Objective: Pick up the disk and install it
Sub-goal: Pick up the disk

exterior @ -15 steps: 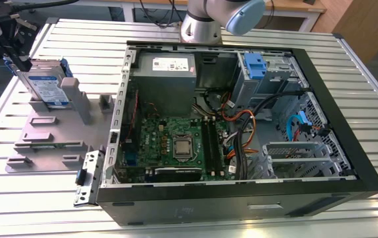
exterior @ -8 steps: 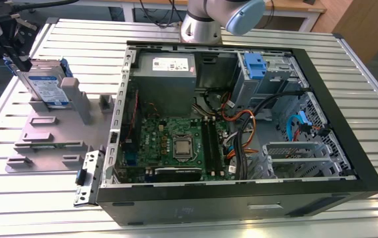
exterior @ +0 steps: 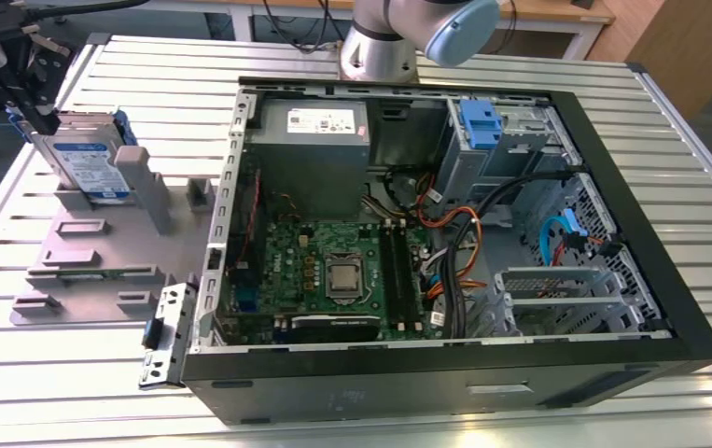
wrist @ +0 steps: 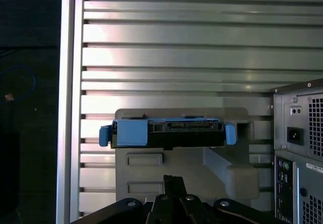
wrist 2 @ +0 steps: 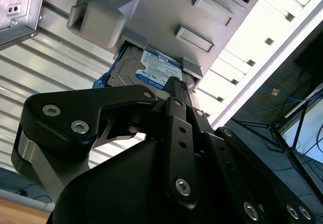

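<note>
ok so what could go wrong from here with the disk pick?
The disk stands upright in the grey fixture with the tool at its top edge. An off-centre grip could tilt it and jam it in the slot. Loose cables lie inside the open case near the bay, so the disk might snag there.

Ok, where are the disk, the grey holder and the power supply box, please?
the disk point(exterior: 87, 170): exterior view, on its labelled face.
the grey holder point(exterior: 132, 254): exterior view, on its flat base.
the power supply box point(exterior: 312, 161): exterior view, on its bare grey side.
</note>
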### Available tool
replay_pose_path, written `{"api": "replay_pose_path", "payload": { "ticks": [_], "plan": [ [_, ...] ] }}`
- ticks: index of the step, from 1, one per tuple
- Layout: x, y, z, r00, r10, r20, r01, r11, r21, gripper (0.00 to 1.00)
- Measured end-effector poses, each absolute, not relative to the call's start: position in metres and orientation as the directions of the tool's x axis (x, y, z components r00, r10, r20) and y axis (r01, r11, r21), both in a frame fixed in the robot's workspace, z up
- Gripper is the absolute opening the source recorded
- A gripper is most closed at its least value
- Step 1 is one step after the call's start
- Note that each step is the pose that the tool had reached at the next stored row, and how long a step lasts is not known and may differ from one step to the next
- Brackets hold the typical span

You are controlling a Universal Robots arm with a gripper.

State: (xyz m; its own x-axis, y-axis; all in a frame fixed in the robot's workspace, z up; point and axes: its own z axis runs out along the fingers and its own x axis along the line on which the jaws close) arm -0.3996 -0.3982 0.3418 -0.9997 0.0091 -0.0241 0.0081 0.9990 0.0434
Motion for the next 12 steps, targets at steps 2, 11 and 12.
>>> {"api": "replay_pose_path", "payload": {
  "ticks": [2,11,12],
  "plan": [
    [-0.3996,-0.3982,0.3418,-1.0,0.008,-0.024,0.007,0.999,0.044,0.11],
    [-0.3996,-0.3982,0.3418,-0.999,-0.03,-0.024,-0.031,0.999,0.043,0.11],
    [-0.3996,-0.3982,0.3418,-0.999,-0.031,-0.024,-0.032,0.999,0.043,0.11]
  ]
}}
